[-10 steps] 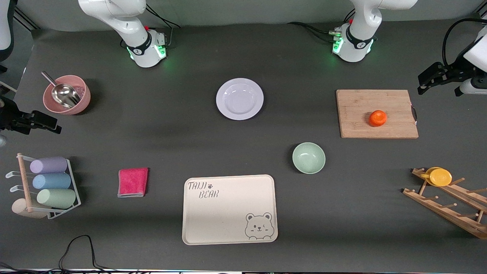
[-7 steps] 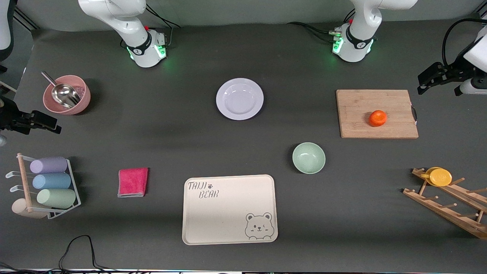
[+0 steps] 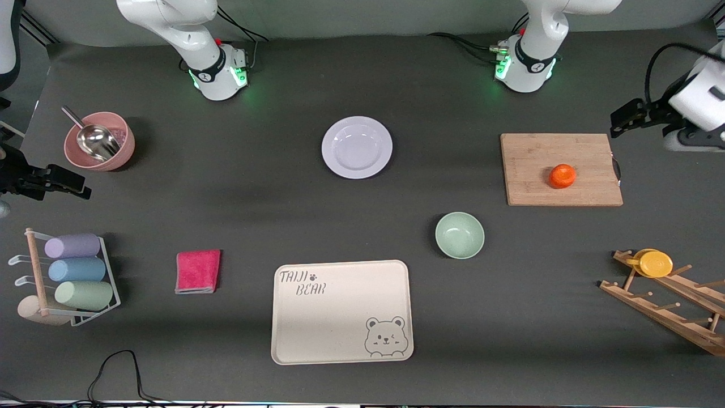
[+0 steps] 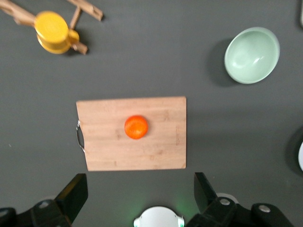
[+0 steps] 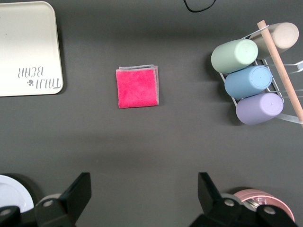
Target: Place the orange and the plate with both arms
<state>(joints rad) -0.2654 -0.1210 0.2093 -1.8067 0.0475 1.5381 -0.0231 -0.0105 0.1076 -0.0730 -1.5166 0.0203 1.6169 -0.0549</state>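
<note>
The orange (image 3: 562,175) sits on the wooden cutting board (image 3: 532,153) (toward the left arm's end); the lavender plate (image 3: 357,147) lies bare mid-table. Left gripper (image 4: 137,198) hovers spread wide beside the board; right gripper (image 5: 144,201), equally wide, waits over the table's opposite end

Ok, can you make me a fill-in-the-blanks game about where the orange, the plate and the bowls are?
1. The orange sits on the wooden ____.
2. The plate has ____ on it.
3. A metal scoop lies in the ____ bowl.
4. The green bowl stands ____ to the front camera than the plate.

Missing words: cutting board; nothing; pink; nearer
</note>
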